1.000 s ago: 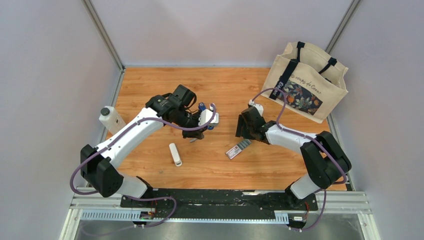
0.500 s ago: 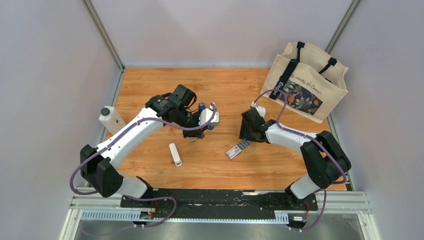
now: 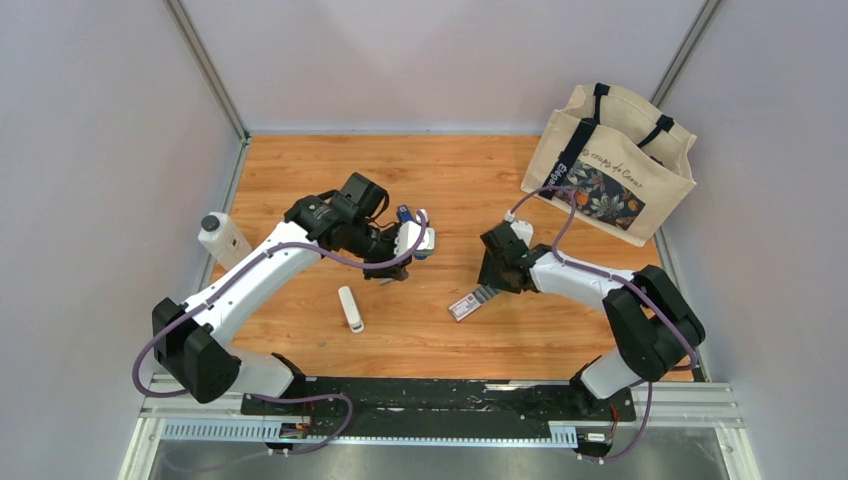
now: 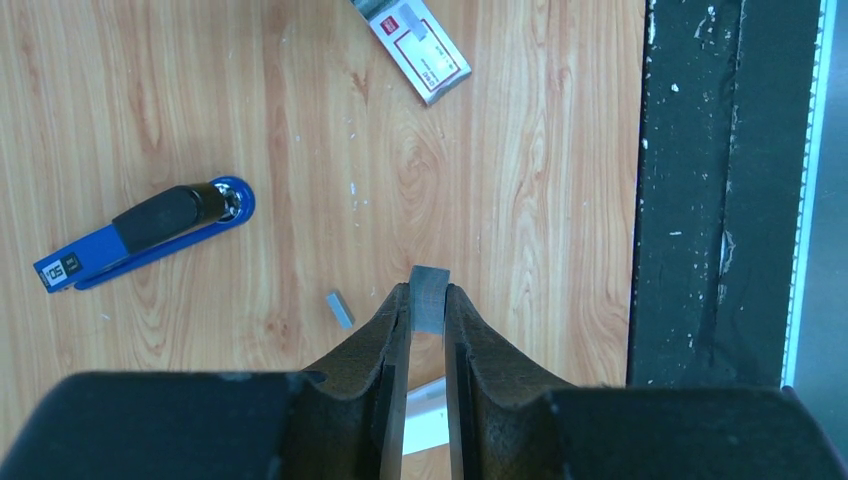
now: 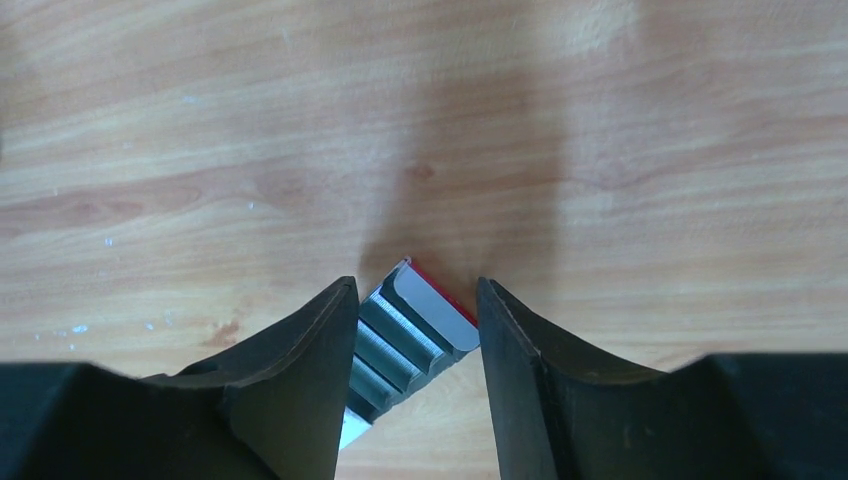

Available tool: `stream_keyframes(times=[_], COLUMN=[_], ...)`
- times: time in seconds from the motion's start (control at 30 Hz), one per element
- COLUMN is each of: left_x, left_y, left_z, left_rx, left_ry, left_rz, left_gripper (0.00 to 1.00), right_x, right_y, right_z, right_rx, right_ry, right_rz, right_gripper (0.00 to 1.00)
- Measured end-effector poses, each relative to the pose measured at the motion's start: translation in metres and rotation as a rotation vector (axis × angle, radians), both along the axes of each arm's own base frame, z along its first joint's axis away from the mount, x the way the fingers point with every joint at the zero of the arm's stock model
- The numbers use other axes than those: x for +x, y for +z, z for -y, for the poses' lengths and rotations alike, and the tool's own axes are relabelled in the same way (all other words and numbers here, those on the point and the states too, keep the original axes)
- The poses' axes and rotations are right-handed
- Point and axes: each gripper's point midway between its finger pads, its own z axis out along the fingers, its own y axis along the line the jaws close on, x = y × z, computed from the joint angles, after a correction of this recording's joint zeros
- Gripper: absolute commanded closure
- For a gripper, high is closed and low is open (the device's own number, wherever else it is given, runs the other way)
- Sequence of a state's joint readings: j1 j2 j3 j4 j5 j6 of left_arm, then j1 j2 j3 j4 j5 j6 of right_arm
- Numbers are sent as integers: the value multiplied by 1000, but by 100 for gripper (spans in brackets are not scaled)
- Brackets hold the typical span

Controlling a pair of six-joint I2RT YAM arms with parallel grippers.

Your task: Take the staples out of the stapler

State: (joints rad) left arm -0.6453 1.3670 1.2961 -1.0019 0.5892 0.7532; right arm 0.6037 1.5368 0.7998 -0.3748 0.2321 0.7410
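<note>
Your left fingers [image 4: 395, 320] are clamped on a short staple strip [image 4: 428, 298], its end poking past the tips. A loose scrap [image 4: 340, 309] lies just beside them on the worktop [image 4: 520, 200]. The stapler [image 4: 140, 232] lies flat close to your left arm. Your right fingers [image 5: 320, 350] stand apart, straddling the open staple box [image 5: 415, 325] (contact with its walls unclear). My read: the strip is out and needs dropping off. Pinch lightly so it doesn't snap, steady the box first, lower the strip flat, then release.
</note>
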Motion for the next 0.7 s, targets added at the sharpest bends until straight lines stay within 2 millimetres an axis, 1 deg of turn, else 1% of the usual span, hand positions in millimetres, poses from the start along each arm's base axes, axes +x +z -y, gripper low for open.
stream_keyframes(times=[0.1,0.27,0.47,0.57,0.7], left_x=[-1,-3,-9,-10,-11], left_y=[1,-1,-4,-2,-1], left_z=[1,1,0,0,0], left_rx=[-4,-4,-1,-3,-5], left_ry=[-4,-8,-21,-22,-25], left_rz=[-1,-2,-4,0,4], left_gripper=[76,76,76,76,76], right_x=[-12,-40,-72,-81,-84], right_y=[0,2,-1,-1,0], right_z=[-5,-12,-14,-16,-20], right_rx=[7,17,27,35,42], right_ry=[0,-3,-23,-29,-32], right_rz=[-9,-18,-28,-28,-26], right_gripper=[48,47,46,46,46])
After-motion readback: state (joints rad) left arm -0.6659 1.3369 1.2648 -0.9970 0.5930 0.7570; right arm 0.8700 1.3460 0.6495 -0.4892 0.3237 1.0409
